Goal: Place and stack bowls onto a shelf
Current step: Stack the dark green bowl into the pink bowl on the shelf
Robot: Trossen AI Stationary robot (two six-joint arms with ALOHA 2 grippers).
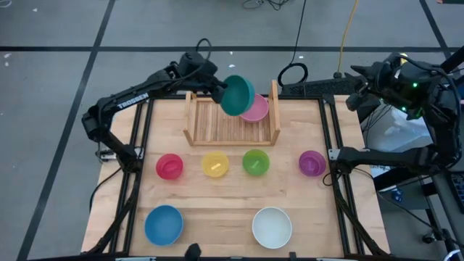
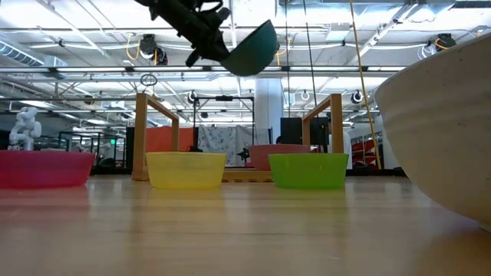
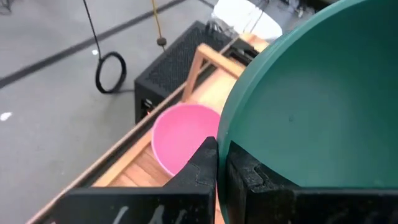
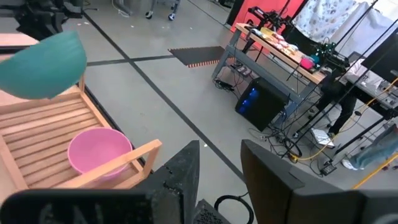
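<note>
Your left gripper (image 1: 217, 93) is pinched tight on the rim of the teal green bowl (image 1: 237, 95), and you hold that bowl tilted in the air above the shelf (image 1: 217, 125); in the low view it hangs well clear of the shelf's side boards. Just under and beside it, the pink bowl (image 1: 257, 109) sits on the slatted base at the right end of the shelf, against the right upright board. The left part of the slats is bare.

Your right gripper (image 4: 219, 163) is off the table, past the shelf's right end, up by the table's far right corner. Its two fingers (image 4: 180, 171) stand apart with nothing between them.

On the tabletop (image 1: 217, 190) in front of the shelf you have a row of four bowls, each apart from the next: the red bowl (image 1: 170, 166), the yellow bowl (image 1: 215, 164), the light green bowl (image 1: 256, 162) and the purple bowl (image 1: 312, 162). Nearer the front edge sit the blue bowl (image 1: 163, 224) on the left and the white bowl (image 1: 272, 226) on the right, well apart from each other
</note>
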